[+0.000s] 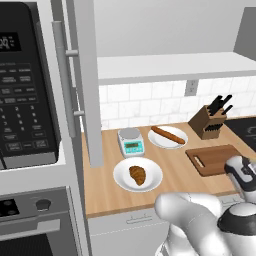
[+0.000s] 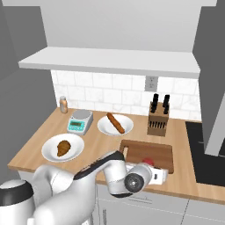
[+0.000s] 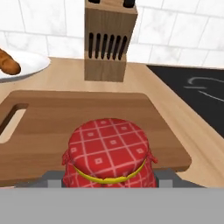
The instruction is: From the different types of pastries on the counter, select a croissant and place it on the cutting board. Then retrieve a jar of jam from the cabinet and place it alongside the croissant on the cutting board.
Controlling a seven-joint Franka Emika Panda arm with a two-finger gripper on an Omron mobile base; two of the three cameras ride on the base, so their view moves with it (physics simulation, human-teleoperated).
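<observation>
My gripper [image 3: 109, 178] is shut on the jar of jam [image 3: 108, 153], a squat red jar under a red checked cloth tied with a yellow band. It hovers at the near edge of the dark brown cutting board [image 3: 87, 111], handle slot to the left. In the right base view the jar [image 2: 148, 161] peeks out over the board's [image 2: 147, 151] front part, just ahead of the gripper [image 2: 154, 172]. The croissant [image 1: 137, 174] [image 2: 63, 148] lies on a round white plate [image 1: 152, 181] on the tan counter [image 1: 175, 170], left of the board [image 1: 215, 159]. The baguette stick [image 1: 168, 134] rests on a second plate.
The upper cabinet door [image 1: 87, 75] stands open, edge toward me, beside the black microwave [image 1: 25, 85]. A knife block [image 2: 158, 116] stands behind the board, a kitchen scale [image 2: 80, 121] and a small bottle [image 2: 63, 104] at the back left. A black cooktop [image 2: 206, 149] lies to the right.
</observation>
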